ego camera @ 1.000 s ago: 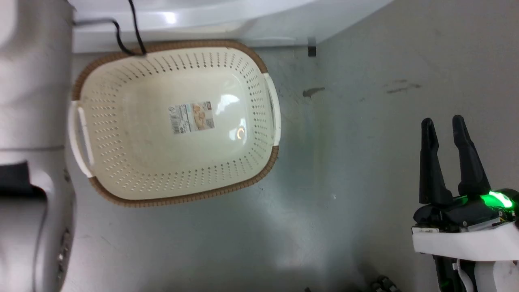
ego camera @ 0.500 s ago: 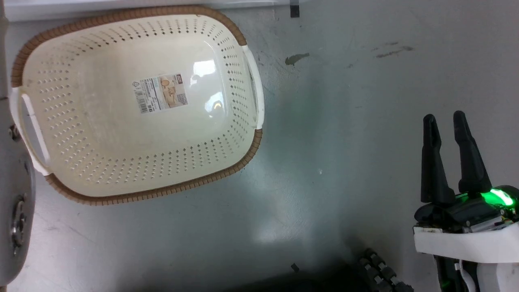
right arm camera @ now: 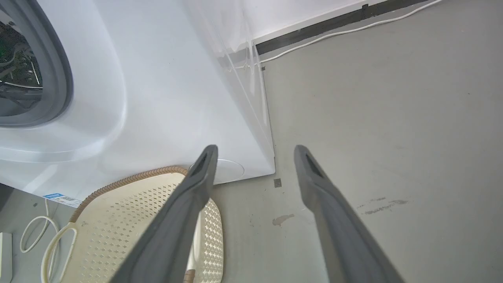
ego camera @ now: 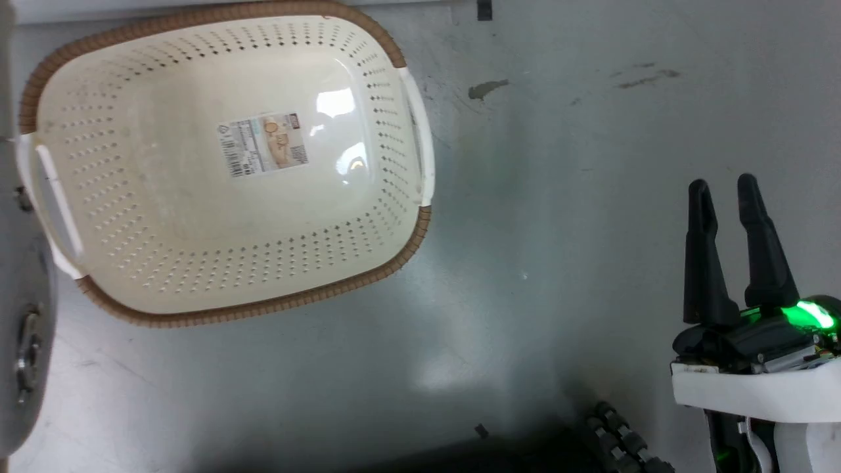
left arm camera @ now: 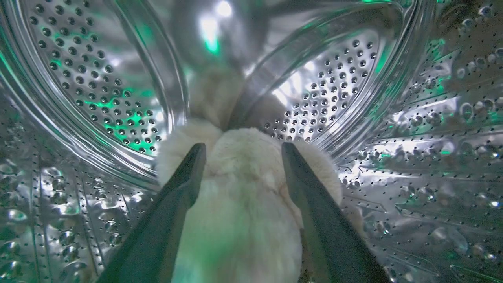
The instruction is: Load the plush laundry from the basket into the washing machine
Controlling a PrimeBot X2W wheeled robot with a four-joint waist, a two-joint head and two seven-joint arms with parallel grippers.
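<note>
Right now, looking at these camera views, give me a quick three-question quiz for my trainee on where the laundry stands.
1. True or false: the basket holds no laundry.
2. The plush lies in: A the basket, B the drum, C the floor.
3. Fill in: the right gripper is ___.
Key: 1 true; 2 B; 3 open.
</note>
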